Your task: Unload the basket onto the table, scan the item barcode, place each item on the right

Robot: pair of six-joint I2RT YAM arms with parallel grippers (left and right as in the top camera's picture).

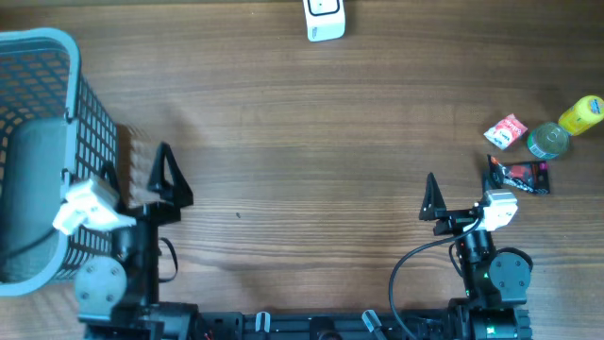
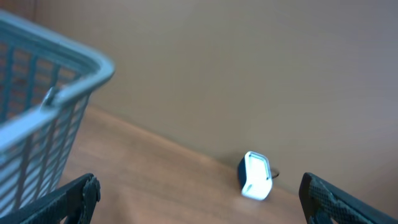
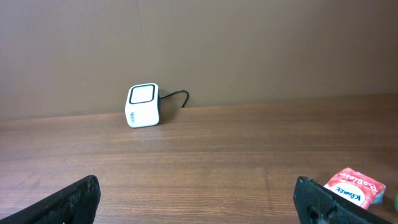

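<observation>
While left hand (image 2: pixel 199 182) and right hand (image 3: pixel 196 182) gape empty, wood-grain table (image 3: pixel 236 149), white scanner (image 3: pixel 143 106) by tan wall (image 3: pixel 261 43)

The red packet (image 3: pixel 353 188) carries white script lettering, too blurred to read beyond a K.

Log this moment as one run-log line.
left gripper: open, empty, by blue plastic basket | right gripper: open, empty | white cube scanner: far edge | red snack packet: untouched
</observation>
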